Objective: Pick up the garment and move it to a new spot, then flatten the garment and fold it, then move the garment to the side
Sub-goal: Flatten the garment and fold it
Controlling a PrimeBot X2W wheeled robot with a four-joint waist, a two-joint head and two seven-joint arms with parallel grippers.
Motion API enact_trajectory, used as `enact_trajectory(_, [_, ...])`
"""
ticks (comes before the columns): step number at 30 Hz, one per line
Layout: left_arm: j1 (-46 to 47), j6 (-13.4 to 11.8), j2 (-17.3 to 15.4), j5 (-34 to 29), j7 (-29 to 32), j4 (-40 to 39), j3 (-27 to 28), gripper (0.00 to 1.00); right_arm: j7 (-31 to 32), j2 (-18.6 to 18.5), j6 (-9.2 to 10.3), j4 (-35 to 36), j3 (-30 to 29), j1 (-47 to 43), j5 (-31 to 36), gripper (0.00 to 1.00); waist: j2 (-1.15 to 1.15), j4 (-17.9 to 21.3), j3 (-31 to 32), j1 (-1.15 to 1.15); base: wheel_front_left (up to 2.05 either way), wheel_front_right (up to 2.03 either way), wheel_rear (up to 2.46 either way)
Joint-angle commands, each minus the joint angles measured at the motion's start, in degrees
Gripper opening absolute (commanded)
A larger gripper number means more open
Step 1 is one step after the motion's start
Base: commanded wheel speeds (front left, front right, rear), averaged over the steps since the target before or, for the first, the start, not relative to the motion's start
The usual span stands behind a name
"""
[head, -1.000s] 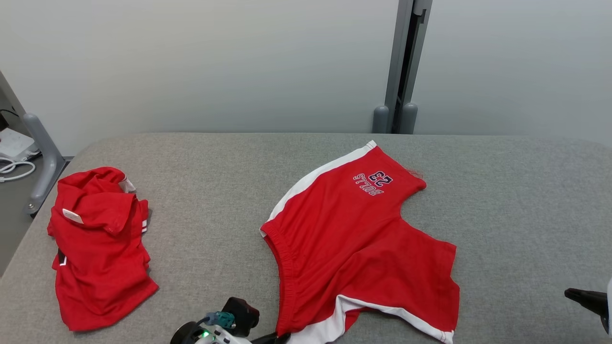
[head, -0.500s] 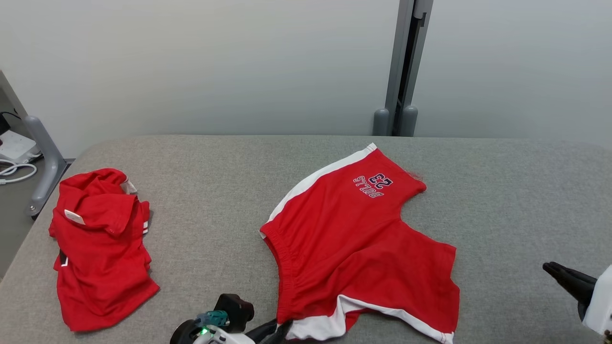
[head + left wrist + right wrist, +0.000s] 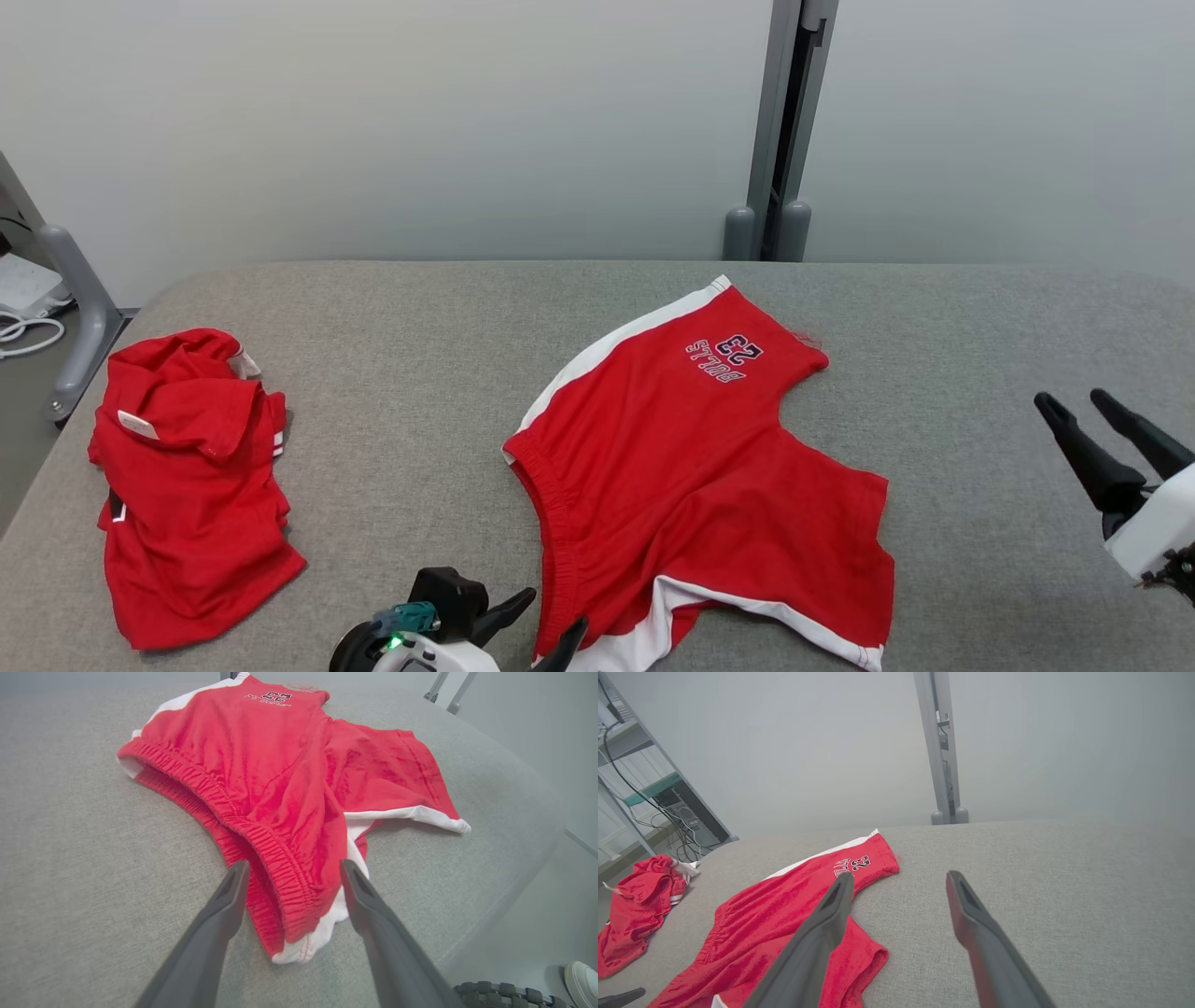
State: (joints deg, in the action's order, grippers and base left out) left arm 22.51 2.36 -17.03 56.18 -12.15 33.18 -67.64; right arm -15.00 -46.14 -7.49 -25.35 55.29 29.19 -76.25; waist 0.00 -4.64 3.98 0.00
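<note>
- A crumpled red shirt (image 3: 191, 485) is noted well to the left of the left gripper (image 3: 556, 609), lying in a heap on the grey padded table (image 3: 420, 317), apart from everything else.
- The left gripper is found with its fingers spread wide and nothing clamped. In the left wrist view (image 3: 294, 863) the elastic waistband end of the shorts (image 3: 280, 765) is seen lying between the two fingers; whether either finger touches the cloth cannot be told.
- The red shorts (image 3: 691, 467) with white side stripes are recorded flat on the table, spread out ahead of the left gripper's fingertips and to the left of the right gripper. The leg bearing the printed number is pointed away from the left gripper, and the other leg is splayed toward the right gripper.
- The right gripper (image 3: 1069, 398) is found with its fingers parted and nothing between them, well apart from the shorts. In the right wrist view (image 3: 900, 874) bare table is seen ahead of its fingers, with the shorts (image 3: 784, 905) to its left.
</note>
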Motion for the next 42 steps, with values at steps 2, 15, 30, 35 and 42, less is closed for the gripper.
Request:
enact_trajectory(2, [-0.46, -0.47, -0.04, 0.06, -0.57, 0.34, 0.37, 1.0, -0.21, 1.32, -0.01, 0.45, -4.47, -2.42, 3.41, 1.0, 0.0, 0.15, -0.12, 0.0, 0.0, 0.0, 0.0])
enact_trajectory(15, [-3.5, -8.42, 0.31, -9.42, -2.94, -8.11, 20.21, 1.0, -0.24, 15.04, 0.0, 10.82, -36.35, -19.16, 29.89, 1.0, 0.0, -0.2, -1.11, 0.0, 0.0, 0.0, 0.0])
enact_trajectory(30, [-24.15, -5.11, 13.13, -38.28, -2.98, -22.28, 54.59, 1.0, -0.25, 27.8, -0.01, 16.43, -47.14, -30.87, 43.87, 1.0, 0.0, -1.56, -1.07, 0.0, 0.0, 0.0, 0.0])
enact_trajectory(35, [-25.32, -3.0, 13.94, -40.25, -2.98, -21.7, 56.46, 1.0, -0.25, 28.56, -0.01, 16.42, -47.38, -31.34, 44.52, 1.0, 0.0, -1.72, -0.94, 0.0, 0.0, 0.0, 0.0])
enact_trajectory(42, [-25.1, -2.75, 14.03, -38.82, -2.98, -22.04, 56.02, 1.0, -0.25, 29.46, -0.01, 16.68, -47.86, -31.52, 45.23, 1.0, 0.0, -1.7, -1.03, 0.0, 0.0, 0.0, 0.0])
